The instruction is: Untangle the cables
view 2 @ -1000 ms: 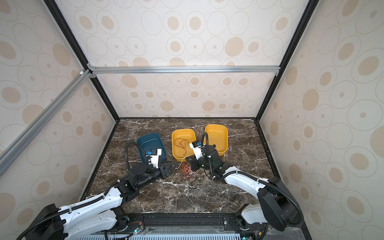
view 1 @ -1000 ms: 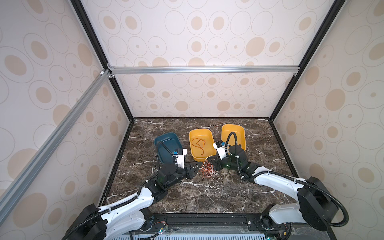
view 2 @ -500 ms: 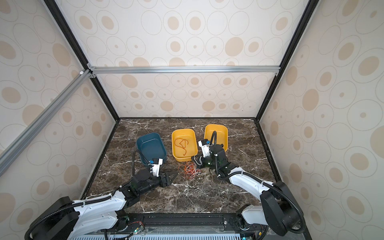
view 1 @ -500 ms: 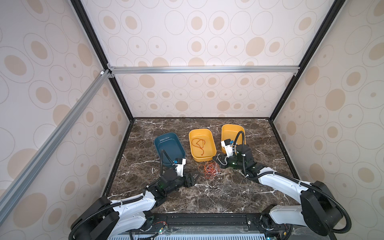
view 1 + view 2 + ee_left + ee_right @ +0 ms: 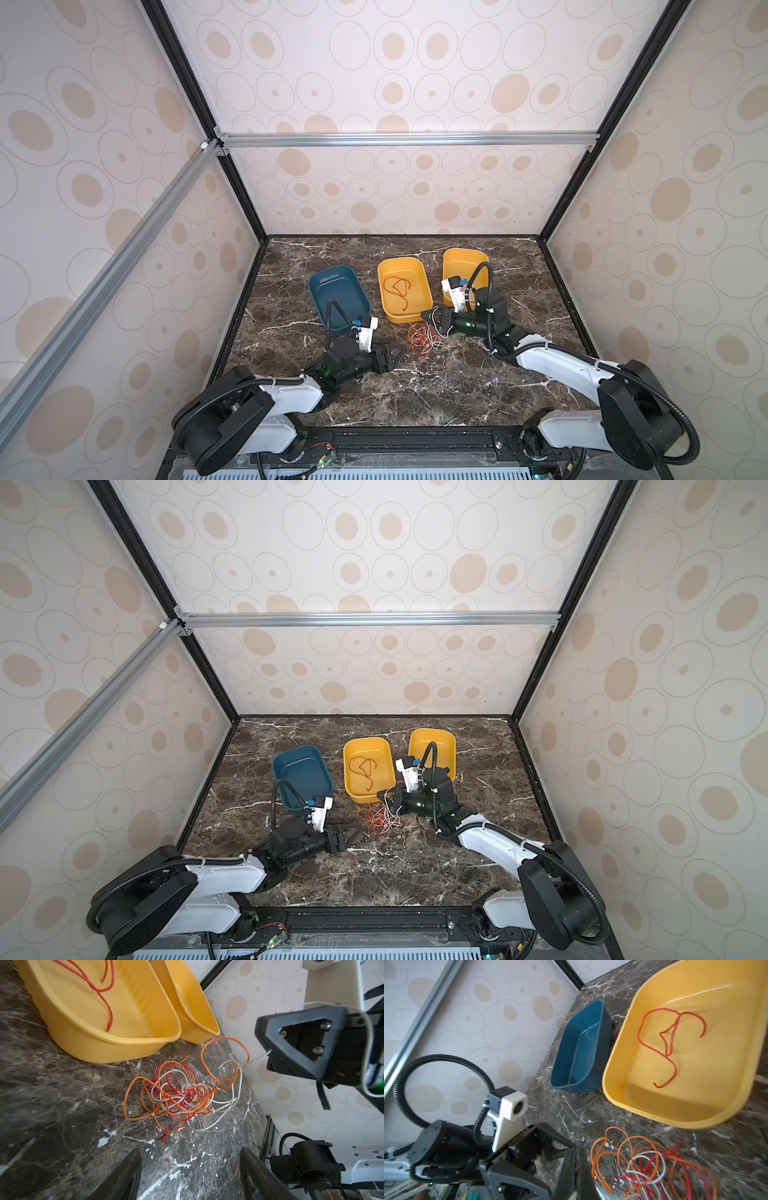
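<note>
Cables (image 5: pixel 176 1093): tangled heap on counter (image 5: pixel 62 1095). Left end effector (image 5: pixel 398 357) released nearby; right end effector (image 5: pixel 430 322) clenched on white cable (image 5: pixel 257 1057).

A loose tangle of thin orange, red and white cables (image 5: pixel 176 1093) is heaped on the surface (image 5: pixel 62 1105) beside a yellow tray (image 5: pixel 124 1040). One white strand (image 5: pixel 257 1057) is pinched in the right claw (image 5: pixel 268 1051). A red cable (image 5: pixel 668 1043) is curled inside that tray.
</note>
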{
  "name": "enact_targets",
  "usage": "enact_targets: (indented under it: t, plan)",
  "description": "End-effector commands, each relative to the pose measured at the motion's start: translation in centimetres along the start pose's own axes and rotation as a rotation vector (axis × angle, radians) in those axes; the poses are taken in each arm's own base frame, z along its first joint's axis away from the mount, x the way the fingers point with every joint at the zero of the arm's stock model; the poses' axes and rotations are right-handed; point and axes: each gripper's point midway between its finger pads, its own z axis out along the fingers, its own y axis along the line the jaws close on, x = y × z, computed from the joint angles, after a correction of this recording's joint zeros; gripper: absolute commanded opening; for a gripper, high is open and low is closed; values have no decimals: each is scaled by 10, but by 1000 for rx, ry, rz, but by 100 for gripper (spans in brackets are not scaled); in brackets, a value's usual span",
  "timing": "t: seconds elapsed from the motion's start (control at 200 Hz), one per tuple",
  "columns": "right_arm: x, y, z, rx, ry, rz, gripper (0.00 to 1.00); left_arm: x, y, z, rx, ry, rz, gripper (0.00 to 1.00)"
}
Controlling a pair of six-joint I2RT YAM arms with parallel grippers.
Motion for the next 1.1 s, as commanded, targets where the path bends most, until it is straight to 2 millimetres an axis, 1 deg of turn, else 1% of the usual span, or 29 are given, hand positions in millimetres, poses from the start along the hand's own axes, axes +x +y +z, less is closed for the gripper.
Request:
enact_targets:
  t: [0.0,0.14,0.225,0.295,0.385,0.465,0.585,0.69,0.85,0.95,1.095]
  plan:
    - [3,14,5,-116,10,47,0,-26,-36,12,153,-70,10,71]
    - [10,14,8,-127,28,64,0,-32,-49,18,235,-93,-10,70]
    - [13,16,8,-131,34,60,0,-31,-46,27,227,-79,-17,69]
    - [12,19,8,-138,33,58,0,-27,-44,34,222,-59,-23,68]
    - [11,24,8,-152,33,57,0,-24,-38,41,211,-47,-35,64]
    - [12,30,8,-170,38,53,0,-22,-34,45,204,-48,-49,58]
    - [13,36,7,-191,45,57,0,-20,-27,51,179,-41,-65,39]
    - [10,41,4,-202,39,49,0,-19,-23,53,166,-44,-71,28]
    - [5,48,-3,-187,33,14,0,-17,-15,53,135,-47,-78,8]
    - [1,54,-11,-161,30,-20,0,-15,-9,51,110,-52,-85,0]
    - [-10,69,-27,-143,10,-77,0,-9,8,51,42,-42,-86,0]
